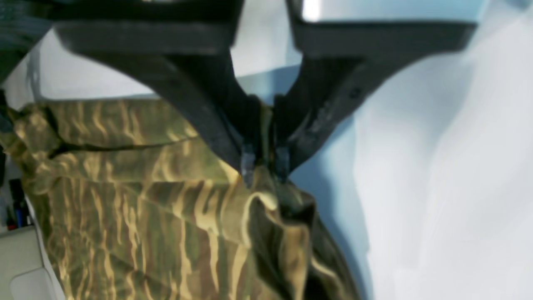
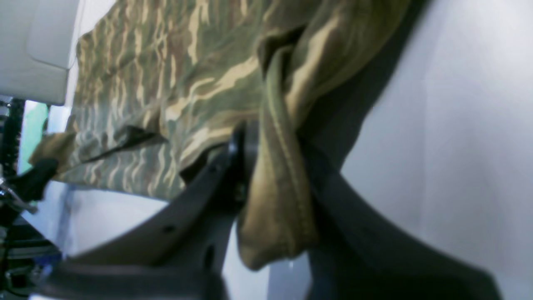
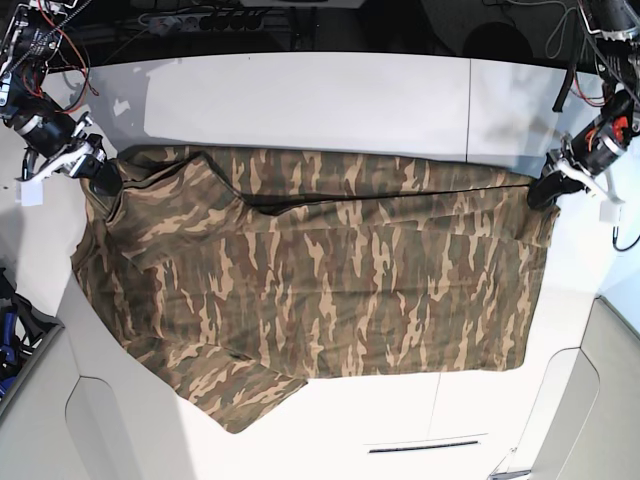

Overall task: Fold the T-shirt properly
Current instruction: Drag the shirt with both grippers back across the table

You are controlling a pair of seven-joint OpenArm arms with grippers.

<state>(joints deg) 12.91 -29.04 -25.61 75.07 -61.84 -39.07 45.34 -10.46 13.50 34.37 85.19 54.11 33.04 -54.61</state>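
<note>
Nearest me, the lower edge of the shirt (image 3: 300,290) spills over the front lip of the table (image 3: 300,100), and one short sleeve droops off the near corner on the base view's left, so a good part of the cloth rests on nothing firm. It looks light and thoroughly limp, the sort of fabric that sags wherever it is not held and slides readily over a smooth white top; it should not tear or mark under a pinch, but it will bunch and wrinkle if dragged carelessly. The body lies spread flat across the middle, camouflage side up, with a dark gap where one layer lifts from another near the far edge. At that far edge the two arms hold it taut between them. The left gripper (image 1: 265,166), on the base view's right, has its jaws clenched on a gathered corner of cloth, the fabric puckering just below the tips. The right gripper (image 2: 270,175), on the base view's left, is likewise clamped, with a stitched hem or seam band squeezed between its jaws and hanging out below. Those seamed edges and corners seem the sensible places to take hold, since doubled cloth gives the tips something to bite. I see no containers anywhere on the table, so nothing is held in any.
</note>
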